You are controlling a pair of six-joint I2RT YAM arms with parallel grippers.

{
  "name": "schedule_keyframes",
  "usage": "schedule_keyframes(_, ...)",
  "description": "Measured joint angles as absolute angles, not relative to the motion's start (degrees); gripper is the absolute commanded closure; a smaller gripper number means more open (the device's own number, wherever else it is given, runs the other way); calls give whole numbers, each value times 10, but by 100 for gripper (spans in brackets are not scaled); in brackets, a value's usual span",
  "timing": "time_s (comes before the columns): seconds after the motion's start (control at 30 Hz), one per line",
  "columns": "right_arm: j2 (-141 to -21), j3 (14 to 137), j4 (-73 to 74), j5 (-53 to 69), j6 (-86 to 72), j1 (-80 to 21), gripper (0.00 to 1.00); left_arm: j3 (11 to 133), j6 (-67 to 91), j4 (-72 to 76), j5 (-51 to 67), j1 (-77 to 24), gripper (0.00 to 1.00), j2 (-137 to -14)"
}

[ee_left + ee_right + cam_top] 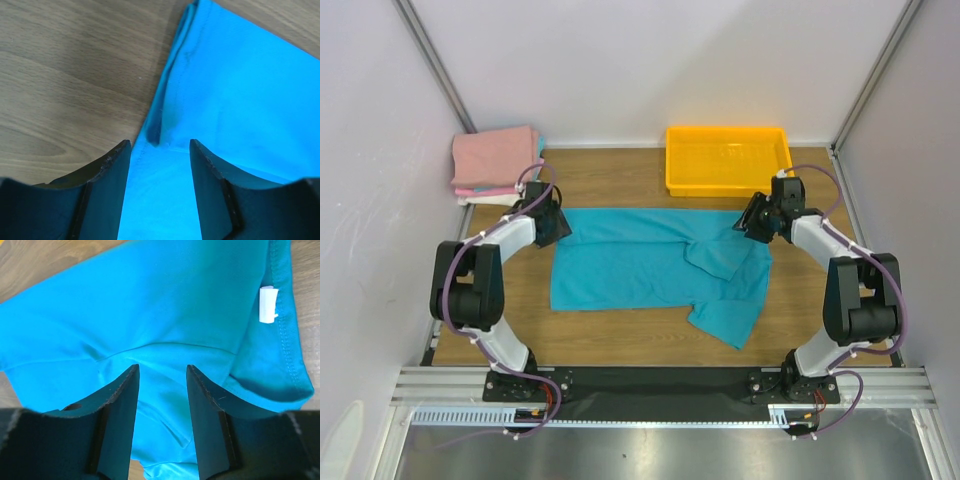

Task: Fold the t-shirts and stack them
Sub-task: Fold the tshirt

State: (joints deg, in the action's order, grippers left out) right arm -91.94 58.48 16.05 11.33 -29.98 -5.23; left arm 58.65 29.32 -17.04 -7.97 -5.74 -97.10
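Observation:
A teal t-shirt point(640, 265) lies partly folded on the wooden table, with one sleeve flopped over at the front right. My left gripper point(558, 224) is open over the shirt's far left corner; in the left wrist view point(160, 146) the cloth edge point(165, 100) runs between the jaws. My right gripper point(754, 222) is open over the far right corner; in the right wrist view point(162, 371) teal cloth point(150, 305) fills the gap, and a white label point(267, 304) shows near the hem. A folded stack with a pink shirt point(496, 160) on top sits at the far left.
A yellow bin point(782, 160) stands at the back right of the table. The table's wooden top point(620, 170) is ringed by white walls and metal frame posts. The stack sits on the table's back left corner.

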Motion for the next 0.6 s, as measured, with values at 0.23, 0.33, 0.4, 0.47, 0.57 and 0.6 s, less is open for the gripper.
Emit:
schedule_keyframes(0.23,-909,581,160,102,-306,-52,52,587,291,-168,-88,-56,67,-991)
schedule_keyframes(0.33,-909,581,160,97,-310,-52,52,587,290,-168,-100,-56,77,-992)
schedule_keyframes(0.4,-909,580,160,94,-312,-52,53,587,289,-168,-107,-54,81,-992)
schedule_keyframes(0.47,-908,578,161,93,-314,-52,53,587,288,-168,-112,-51,85,-992)
schedule_keyframes(0.57,-906,572,161,90,-315,-52,53,587,283,-168,-117,-44,91,-992)
schedule_keyframes(0.6,-906,569,163,88,-315,-52,53,587,283,-168,-117,-43,92,-992)
